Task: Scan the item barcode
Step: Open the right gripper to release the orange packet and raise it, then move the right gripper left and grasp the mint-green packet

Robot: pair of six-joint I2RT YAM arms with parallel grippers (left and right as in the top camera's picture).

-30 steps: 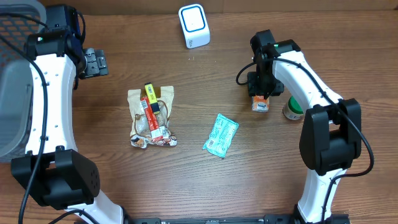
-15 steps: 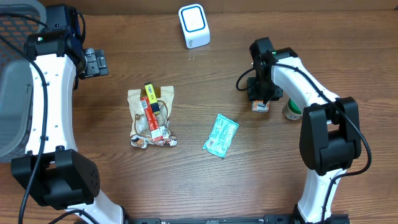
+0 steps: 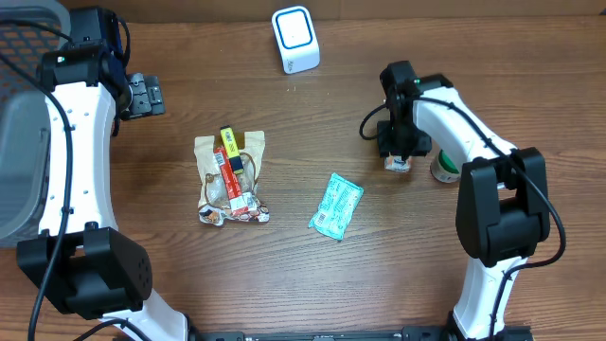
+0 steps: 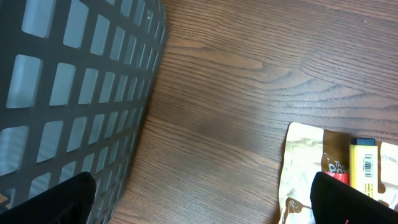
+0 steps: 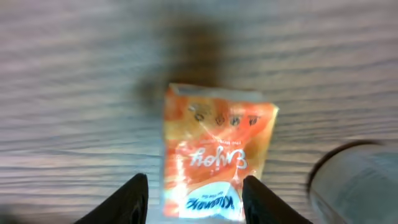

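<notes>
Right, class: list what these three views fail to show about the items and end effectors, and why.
Orange packet: right wrist view is blurred and its lower end cut off; no barcode readable.
Overhead, that packet sits mostly under the right end effector.
Left end effector: left wrist view shows only fingertips.
Green-topped container: partly behind the right arm, overhead.

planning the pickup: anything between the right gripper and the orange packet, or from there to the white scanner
Nothing visible. The right gripper hangs open directly over the orange packet, and only bare table lies between the packet and the white scanner.
</notes>
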